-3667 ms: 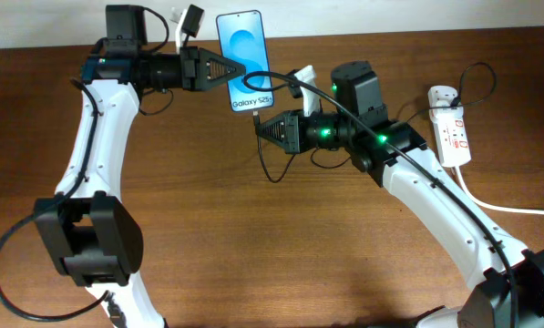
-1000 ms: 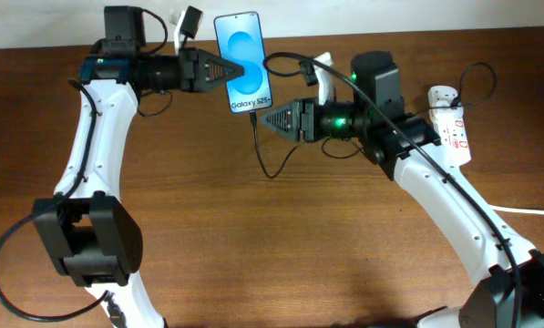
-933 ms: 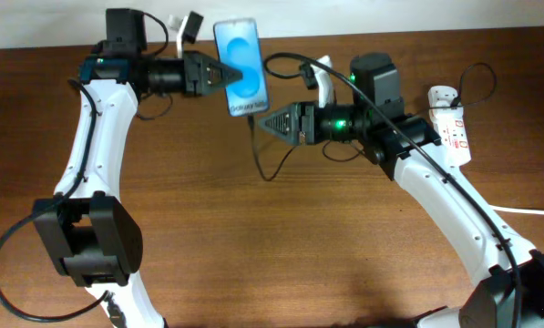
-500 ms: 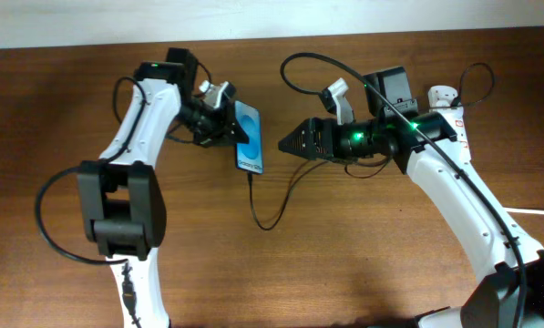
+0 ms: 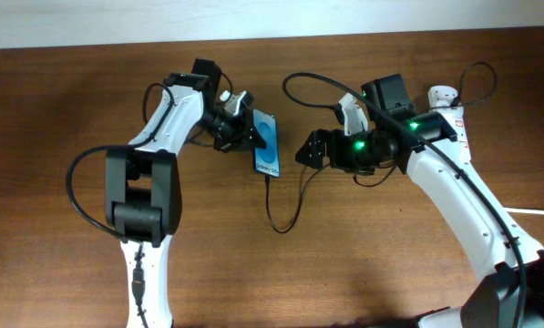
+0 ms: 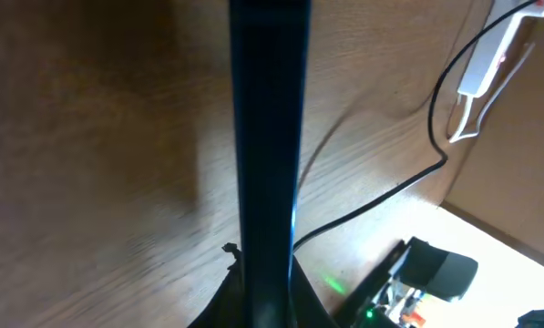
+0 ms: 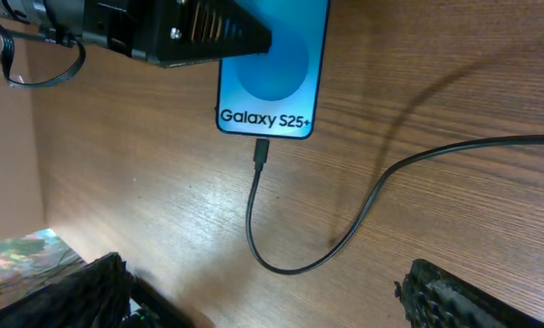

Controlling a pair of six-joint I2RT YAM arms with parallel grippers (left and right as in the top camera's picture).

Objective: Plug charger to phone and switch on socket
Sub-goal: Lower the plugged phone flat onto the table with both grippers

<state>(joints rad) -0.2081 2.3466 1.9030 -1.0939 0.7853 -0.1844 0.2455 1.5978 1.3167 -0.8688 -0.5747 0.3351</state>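
Currently, items in view:

1. Left gripper point(image 7: 250, 38): clamped on the phone point(image 7: 281, 77), one finger laid over the upper part of the screen. The left wrist view shows the handset edge-on, running straight out from between the fingers.
2. Phone: blue screen up, "Galaxy S25+" legible along the edge farthest from the left gripper. Whether it touches the table point(image 5: 363, 255) cannot be told.
3. Charger point(image 7: 344, 239): thin black cable. Its connector tip point(image 7: 261, 153) meets the phone's bottom edge and appears seated in the port. From there the cable loops toward the right gripper, then runs off to that gripper's side.
4. Right gripper point(image 5: 305, 151): fingers spread wide apart, holding nothing, just beside the phone's long edge and opposite the left gripper.
5. Socket point(image 5: 459, 137): white strip with red markings, well behind the right gripper beside its arm. Switch position not legible.
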